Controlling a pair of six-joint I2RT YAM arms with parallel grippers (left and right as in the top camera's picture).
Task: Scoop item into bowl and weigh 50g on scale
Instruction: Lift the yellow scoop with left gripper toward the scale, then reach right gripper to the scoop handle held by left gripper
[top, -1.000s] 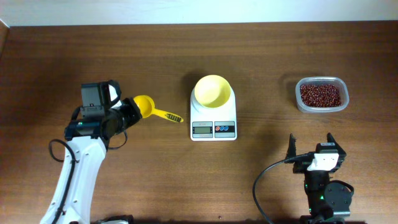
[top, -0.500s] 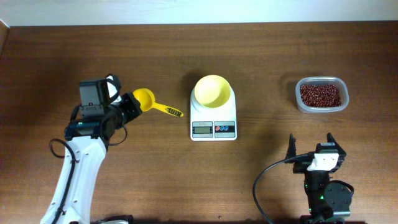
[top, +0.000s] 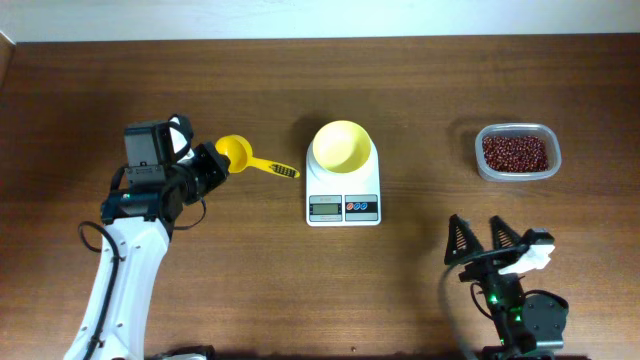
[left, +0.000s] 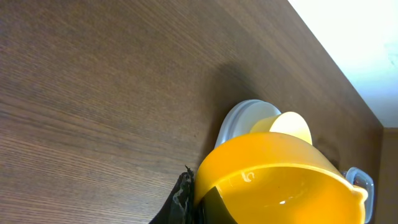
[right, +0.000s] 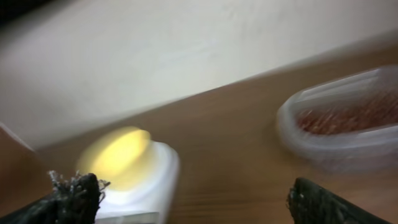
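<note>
A: Where are the small red-brown beans (top: 515, 152)?
B: Near the right edge of the table (top: 590, 100), past the white rectangular scale (top: 343, 196) from the left gripper (top: 210, 166) clamping the yellow plastic scoop (top: 234, 151). The wide-open right gripper (top: 476, 228) is nearer.

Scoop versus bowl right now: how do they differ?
The scoop is deeper yellow, the bowl paler. The scoop has a long handle; the bowl is plain and round. The scoop is gripped at its cup end by the left gripper; the bowl sits on the scale. Both look empty.
</note>
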